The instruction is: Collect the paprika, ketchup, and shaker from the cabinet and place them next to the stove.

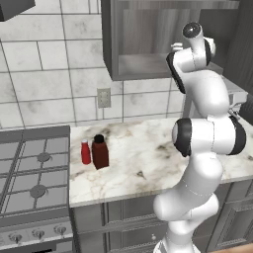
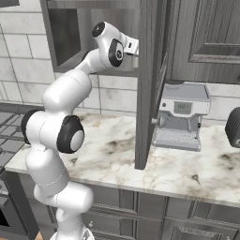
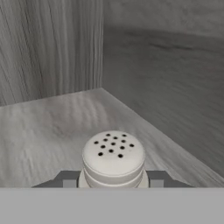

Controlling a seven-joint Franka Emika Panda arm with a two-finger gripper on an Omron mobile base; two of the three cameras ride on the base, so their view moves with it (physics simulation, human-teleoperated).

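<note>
Wood-grain cabinet [image 3: 52, 52] shelf bears the round, perforated shaker [image 3: 113, 157], clamped by the end effector [image 3: 113, 180].

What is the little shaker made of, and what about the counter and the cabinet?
The shaker looks like matte white plastic or ceramic: smooth pale cap with dark holes. The counter looks like polished marble: cream stone with brown veins. The cabinet looks like grey wood, with streaky grain. It is all rendered, so these are guesses.

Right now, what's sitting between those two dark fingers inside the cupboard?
The shaker: in the hand view its pale, holed top sits right between the gripper's fingertips, which are shut on it, on the cabinet shelf.
</note>
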